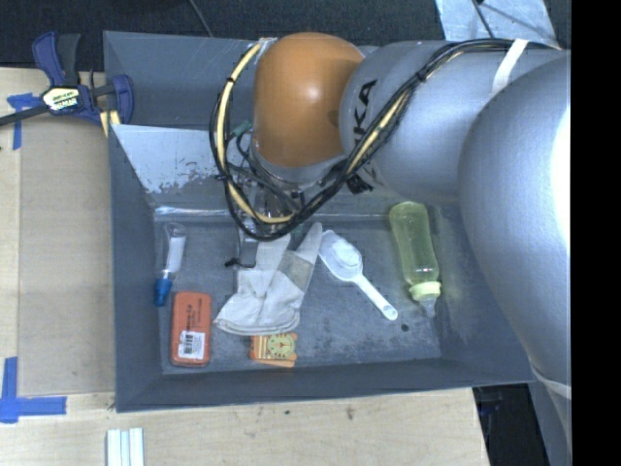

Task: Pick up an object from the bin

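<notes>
Holding six loose things on its floor, the grey metal bin [131, 260] has a white crumpled cloth [262, 297] lying about its middle. Left of the cloth, well apart from it, lies a clear thin tube [173, 258] with a blue cap at its lower end. Lower left of the cloth and near it lies a flat orange packet [191, 328] with a white barcode label on its face. Just below the cloth, touching or nearly touching its lower edge, sits a small orange and yellow packet [274, 349] with some print on it. Just right of the cloth's upper part lies a white plastic scoop [343, 258], bowl toward the cloth and handle slanting down and away to the right. Farther right of the cloth lies a pale yellow-green translucent bottle [415, 246], on its side, with its cap at the lower end.

The cloth is bunched and folded, with rounded lobes at its lower end and a narrower, greyer strip running up toward the arm. The gripper [250, 249] comes down at the cloth's upper left end, under the arm's orange cover and looped cables. Those parts hide much of it, so whether it is released or clenched cannot be told, nor whether it touches the cloth.
</notes>
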Robot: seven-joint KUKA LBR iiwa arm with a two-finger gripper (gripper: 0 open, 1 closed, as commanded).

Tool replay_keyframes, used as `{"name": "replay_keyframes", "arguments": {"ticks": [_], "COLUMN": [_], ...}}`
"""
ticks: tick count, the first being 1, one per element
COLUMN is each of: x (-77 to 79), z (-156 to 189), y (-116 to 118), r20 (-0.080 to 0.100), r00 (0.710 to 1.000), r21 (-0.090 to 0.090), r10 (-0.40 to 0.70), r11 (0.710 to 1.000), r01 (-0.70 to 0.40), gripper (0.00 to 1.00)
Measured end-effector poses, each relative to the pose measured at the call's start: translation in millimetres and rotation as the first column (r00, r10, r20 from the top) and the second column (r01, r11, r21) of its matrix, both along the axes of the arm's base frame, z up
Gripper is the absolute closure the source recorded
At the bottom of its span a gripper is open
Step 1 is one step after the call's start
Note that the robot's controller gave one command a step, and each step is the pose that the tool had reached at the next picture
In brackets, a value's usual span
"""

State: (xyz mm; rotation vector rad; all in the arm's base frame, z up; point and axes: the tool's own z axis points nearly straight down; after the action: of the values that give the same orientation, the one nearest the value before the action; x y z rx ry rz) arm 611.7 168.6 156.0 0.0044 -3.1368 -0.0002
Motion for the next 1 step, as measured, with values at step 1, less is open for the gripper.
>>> {"name": "replay_keyframes", "arguments": {"ticks": [1], "x": [1.4], "z": [5.2], "y": [-0.7], "r20": [0.007], "r00": [1.0], "r21": [0.001], "r10": [-0.002], "r11": [1.0], "r01": [0.002], "gripper": [0.0]}}
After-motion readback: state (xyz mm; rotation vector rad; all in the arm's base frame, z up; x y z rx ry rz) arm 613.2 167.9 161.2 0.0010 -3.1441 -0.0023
